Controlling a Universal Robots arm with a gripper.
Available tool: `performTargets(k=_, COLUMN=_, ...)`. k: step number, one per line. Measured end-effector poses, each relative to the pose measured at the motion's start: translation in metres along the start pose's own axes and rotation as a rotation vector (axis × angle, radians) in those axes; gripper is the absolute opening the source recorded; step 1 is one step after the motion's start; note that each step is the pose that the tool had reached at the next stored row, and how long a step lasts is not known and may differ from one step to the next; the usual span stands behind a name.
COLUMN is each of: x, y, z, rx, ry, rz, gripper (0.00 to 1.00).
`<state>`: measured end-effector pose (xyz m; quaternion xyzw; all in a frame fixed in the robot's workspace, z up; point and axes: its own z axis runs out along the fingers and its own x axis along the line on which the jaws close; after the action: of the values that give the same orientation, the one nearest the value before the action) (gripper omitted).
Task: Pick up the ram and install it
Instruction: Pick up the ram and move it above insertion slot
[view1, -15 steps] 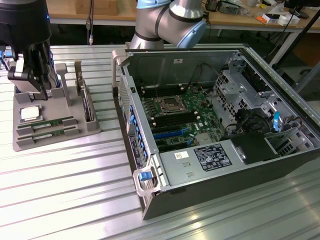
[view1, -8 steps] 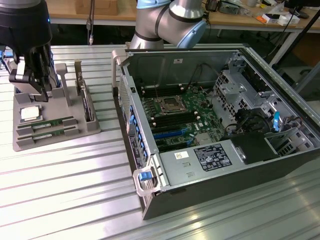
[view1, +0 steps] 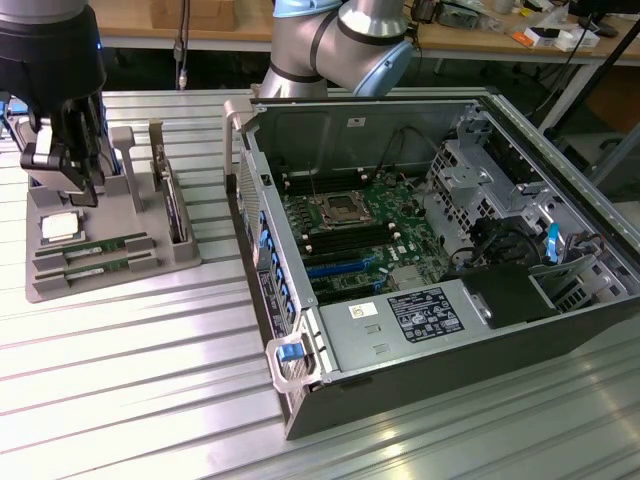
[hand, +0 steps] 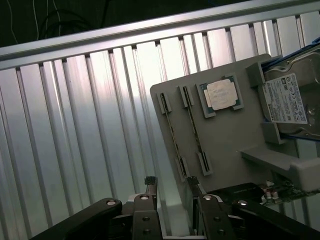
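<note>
Table (view1: 150, 380) of ribbed metal carried everything; behind it, at 12 o'clock in the exterior view, stood wooden benches (view1: 200, 20) with cables. An open computer case (view1: 420, 385) lay at 3 o'clock of a grey tray (view1: 110, 285), and its motherboard (view1: 350, 225) was uncovered.

The gripper (view1: 68, 175) hung over the far end of the tray, at 12 o'clock of the processor (view1: 60, 227). Its fingers were part open and held nothing.

Two ram sticks (view1: 95, 247) stood on edge in their tray slots, at 5 o'clock of the processor, near the tray's front edge. An expansion card (view1: 172, 205) stood on edge at 2 o'clock of them.

The wrist view gave the empty gap of the gripper (hand: 171, 186), with the ram sticks (hand: 172, 135) standing beyond its tips. It also gave the processor (hand: 221, 95) from above and the white label of the hard drive (hand: 290, 97). The exterior view gave the inside of the case.
</note>
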<state>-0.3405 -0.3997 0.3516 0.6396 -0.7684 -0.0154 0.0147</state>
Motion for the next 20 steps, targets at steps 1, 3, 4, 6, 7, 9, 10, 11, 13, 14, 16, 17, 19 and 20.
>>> performTargets(k=1, x=0.0, y=0.0, z=0.0012, rx=0.0, ry=-0.0001, rz=0.0, gripper=0.36)
performTargets(k=3, x=0.0, y=-0.0002, z=0.0038, rx=0.0, ry=-0.0001, rz=0.0, gripper=0.36)
performTargets(k=4, x=0.0, y=-0.0002, z=0.0048, rx=0.0, ry=-0.0001, rz=0.0, gripper=0.36)
performTargets(k=6, x=0.0, y=-0.0003, z=0.0062, rx=0.0, ry=-0.0001, rz=0.0, gripper=0.36)
performTargets(k=7, x=0.0, y=-0.0003, z=0.0067, rx=0.0001, ry=-0.0002, rz=0.0, gripper=0.36)
performTargets(k=9, x=0.0, y=-0.0004, z=0.0087, rx=0.0, ry=-0.0002, rz=0.0, gripper=0.36)
performTargets(k=10, x=0.0, y=-0.0004, z=0.0099, rx=0.0, ry=-0.0001, rz=0.0, gripper=0.36)
performTargets(k=11, x=0.0, y=-0.0005, z=0.0112, rx=0.0, ry=-0.0001, rz=0.0, gripper=0.36)
performTargets(k=13, x=0.0, y=-0.0006, z=0.013, rx=0.0, ry=-0.0001, rz=0.0, gripper=0.36)
performTargets(k=14, x=0.0, y=-0.0006, z=0.0142, rx=0.0, ry=-0.0001, rz=0.0, gripper=0.36)
performTargets(k=16, x=0.0, y=-0.0009, z=0.0171, rx=0.0, ry=-0.0001, rz=0.0, gripper=0.36)
performTargets(k=17, x=0.0, y=-0.0009, z=0.0179, rx=0.0, ry=-0.0001, rz=0.0, gripper=0.36)
performTargets(k=19, x=0.0, y=-0.001, z=0.0199, rx=0.0001, ry=-0.0002, rz=0.0, gripper=0.36)
performTargets(k=20, x=0.0, y=-0.001, z=0.021, rx=0.0, ry=-0.0001, rz=0.0, gripper=0.36)
